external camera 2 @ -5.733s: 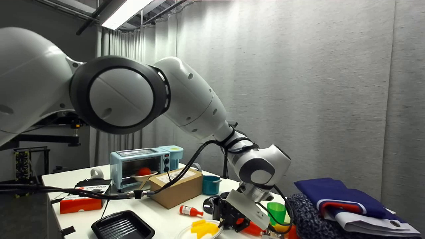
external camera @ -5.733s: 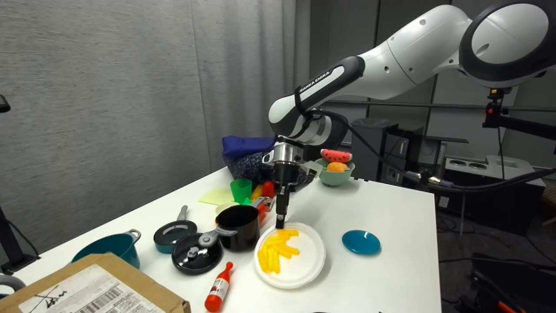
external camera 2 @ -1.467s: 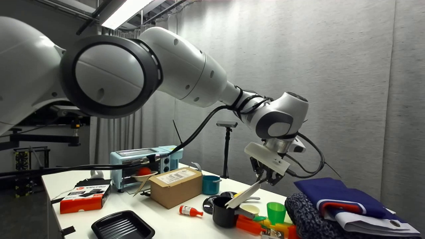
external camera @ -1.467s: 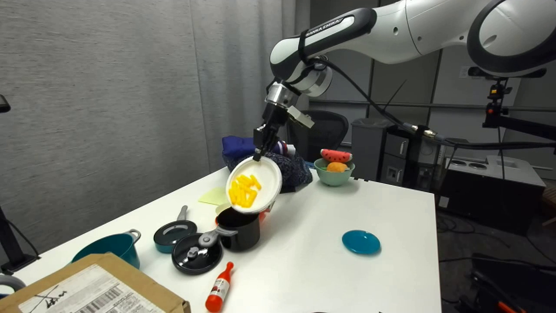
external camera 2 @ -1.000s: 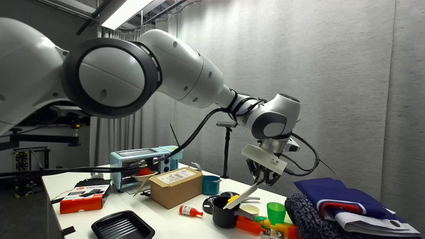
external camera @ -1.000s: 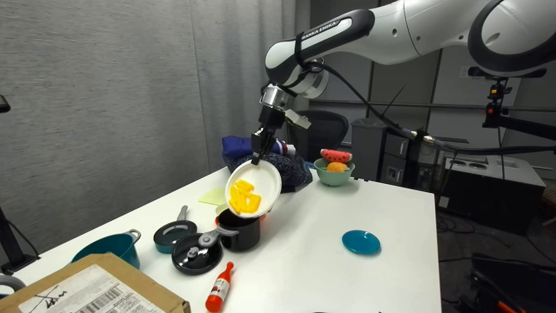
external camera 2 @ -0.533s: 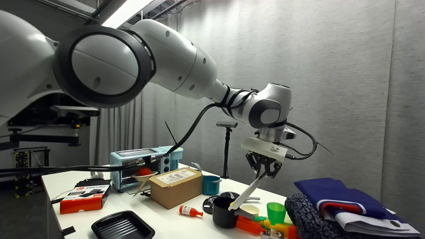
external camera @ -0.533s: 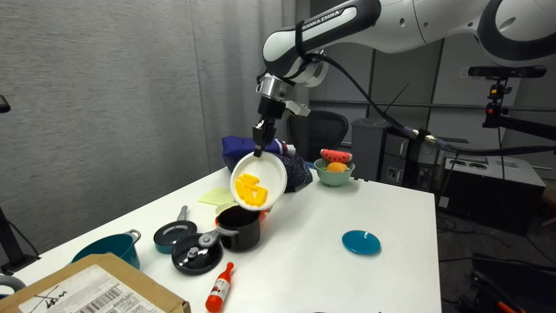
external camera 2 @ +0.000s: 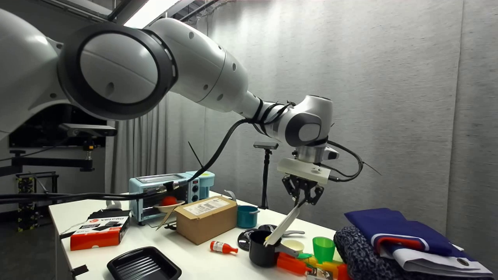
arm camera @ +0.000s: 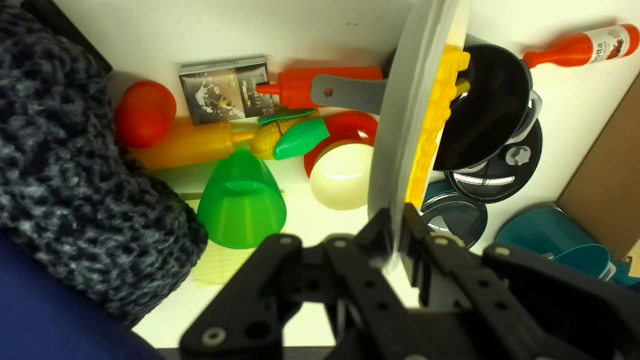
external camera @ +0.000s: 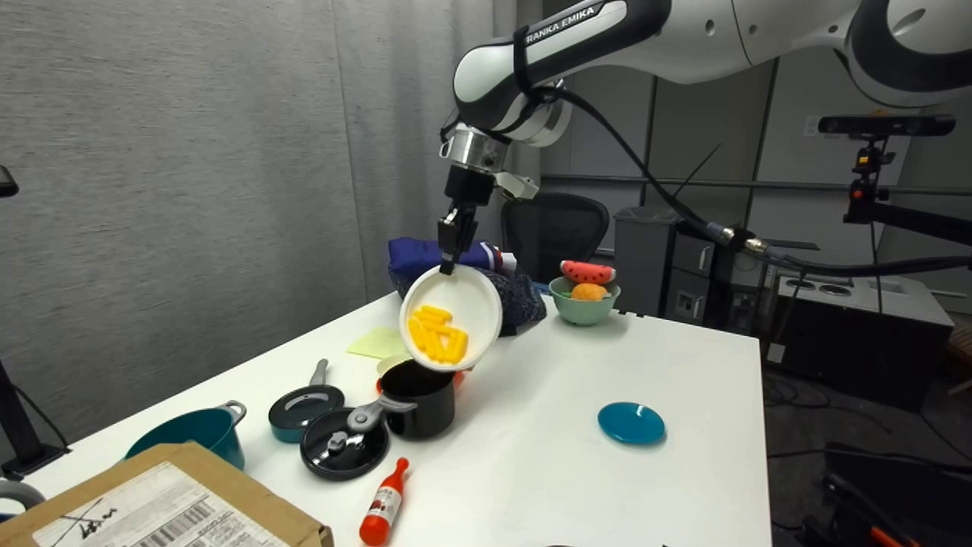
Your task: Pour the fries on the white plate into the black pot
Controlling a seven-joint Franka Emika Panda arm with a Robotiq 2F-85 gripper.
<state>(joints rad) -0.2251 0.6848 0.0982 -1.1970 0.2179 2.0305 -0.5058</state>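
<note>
Above the black pot [external camera: 431,414]: I am holding the white plate [external camera: 474,298] tilted, gripper [arm camera: 396,220] clamping its rim.
Fries [external camera: 437,334]: lying on the plate.
Table [external camera: 569,479]: bearing a teal dish [external camera: 632,423].
Curtain [external camera 2: 369,97]: hanging beyond.

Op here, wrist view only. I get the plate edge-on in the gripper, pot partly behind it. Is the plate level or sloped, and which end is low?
Observer: Sloped. In an exterior view the white plate runs down from the gripper, so its far edge is the low one, at the mouth of the black pot; whether it touches the rim I can't tell.

Operator: And the fries? I only see them side-on. Where on the plate's face?

Observer: An exterior view shows that face: the fries lie bunched toward the lower edge, with the part nearest the gripper bare.
</note>
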